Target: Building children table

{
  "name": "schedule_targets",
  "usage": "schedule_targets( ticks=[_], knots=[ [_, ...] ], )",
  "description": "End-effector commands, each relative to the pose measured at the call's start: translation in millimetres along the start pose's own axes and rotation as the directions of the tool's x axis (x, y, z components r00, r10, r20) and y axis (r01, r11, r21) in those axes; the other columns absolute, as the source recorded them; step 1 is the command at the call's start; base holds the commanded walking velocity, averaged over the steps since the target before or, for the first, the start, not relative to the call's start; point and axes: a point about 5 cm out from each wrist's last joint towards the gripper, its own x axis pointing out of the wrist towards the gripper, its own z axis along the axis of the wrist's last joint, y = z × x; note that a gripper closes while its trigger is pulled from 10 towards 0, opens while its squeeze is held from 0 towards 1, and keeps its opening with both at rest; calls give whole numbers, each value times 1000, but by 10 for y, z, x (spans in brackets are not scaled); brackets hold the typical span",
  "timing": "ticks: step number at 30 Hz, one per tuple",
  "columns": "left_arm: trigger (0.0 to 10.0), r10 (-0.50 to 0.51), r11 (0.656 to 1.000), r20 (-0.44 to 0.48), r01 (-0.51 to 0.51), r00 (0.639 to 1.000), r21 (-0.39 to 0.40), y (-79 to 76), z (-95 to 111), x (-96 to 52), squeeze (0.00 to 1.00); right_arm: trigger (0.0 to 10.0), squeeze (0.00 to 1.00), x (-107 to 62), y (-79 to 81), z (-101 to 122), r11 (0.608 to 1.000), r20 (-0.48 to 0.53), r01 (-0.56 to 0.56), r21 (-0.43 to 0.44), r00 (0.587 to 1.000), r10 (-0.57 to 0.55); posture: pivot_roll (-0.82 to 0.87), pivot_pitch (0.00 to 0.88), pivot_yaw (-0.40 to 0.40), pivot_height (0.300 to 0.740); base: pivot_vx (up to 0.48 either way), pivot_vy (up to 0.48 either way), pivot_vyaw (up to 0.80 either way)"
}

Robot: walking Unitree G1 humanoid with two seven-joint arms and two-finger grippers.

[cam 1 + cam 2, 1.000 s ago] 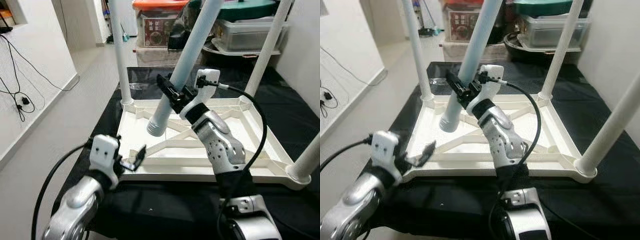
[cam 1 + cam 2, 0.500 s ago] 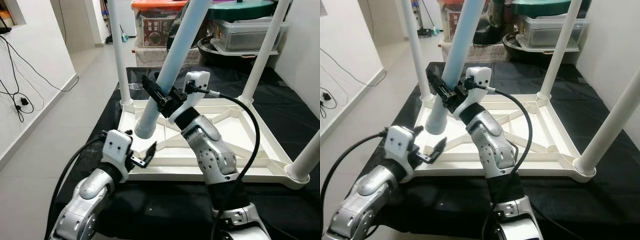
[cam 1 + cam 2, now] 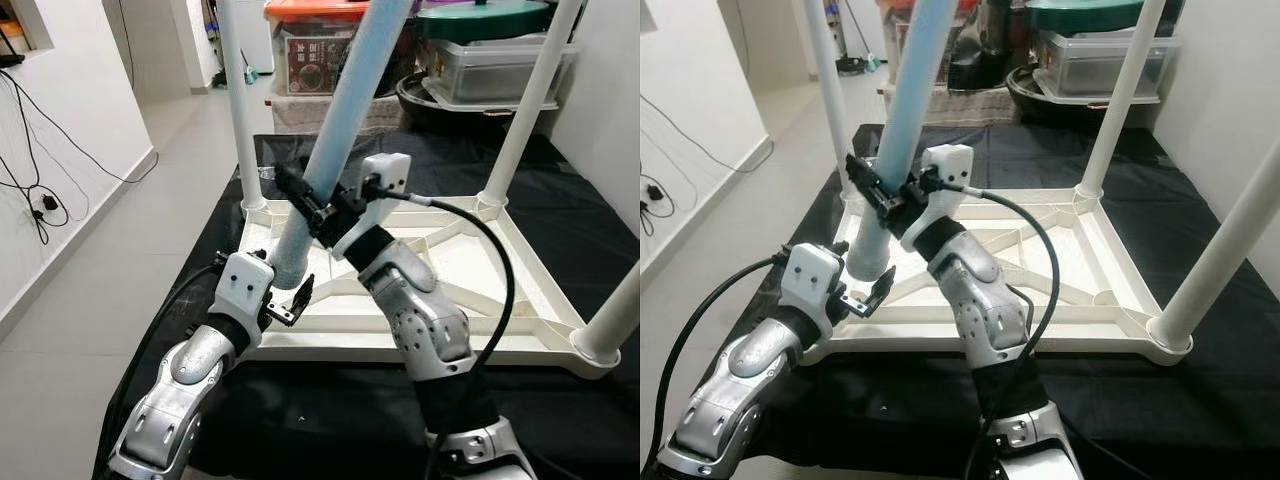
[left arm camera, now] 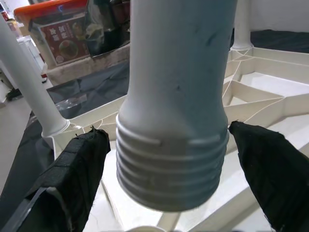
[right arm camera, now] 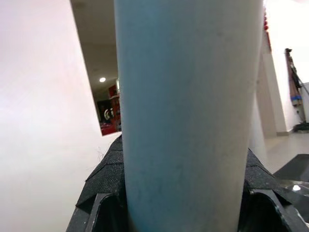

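The right gripper (image 3: 312, 205) is clamped on a loose pale blue-grey table leg (image 3: 345, 105), a smooth plastic tube held tilted above the near left corner of the upturned white tabletop (image 3: 520, 275). The leg's lower end is stepped into a ribbed, threaded neck (image 4: 171, 162), and it is seen hanging just above the tabletop's corner socket. The left gripper (image 3: 283, 297) is placed at that threaded end with its two black, textured fingers (image 4: 79, 169) spread apart, one on each side of the neck, not closed on it.

The tabletop is a moulded plastic frame with raised diagonal ribs across its underside, and it is laid on a black cloth (image 3: 300, 420). Three white round legs are counted already standing upright in the tabletop's other corners: one at the far left (image 3: 238, 100), one at the far right (image 3: 530, 100) and one at the near right (image 3: 615, 325). Beyond the tabletop, stacked plastic storage boxes (image 3: 500, 65) are seen, one with an orange lid (image 3: 315, 10). To the left of the tabletop, a pale tiled floor (image 3: 120, 270) is seen.
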Motion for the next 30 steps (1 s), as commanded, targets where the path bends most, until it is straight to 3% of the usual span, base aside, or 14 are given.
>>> schedule_targets(
  ticks=[1,22,28,29,30],
  knots=[
    [10000,13,1000,-8,-13,1000,3,35,-35,-4,0,0,0,1,40,24,1000,18,-18,-19,1000,18,38,0,5,740,0,0,0],
    [10000,22,1000,-1,-22,1000,-20,39,-71,36,0,0,0,-34,129,-14,999,5,-50,-4,999,50,28,4,7,740,0,0,0],
    [10000,-6,1000,11,6,1000,-22,-28,-48,76,0,0,0,-48,138,-30,999,1,-52,-5,999,52,28,4,7,740,0,0,0],
    [8471,-7,1000,12,7,1000,-24,-29,-52,82,0,0,0,-50,139,-29,999,1,-51,-4,999,51,28,4,7,740,0,0,0],
    [8471,-7,1000,12,7,1000,-24,-29,-52,82,0,0,0,-50,139,-29,999,1,-51,-4,999,51,28,4,7,740,0,0,0]
  ],
)
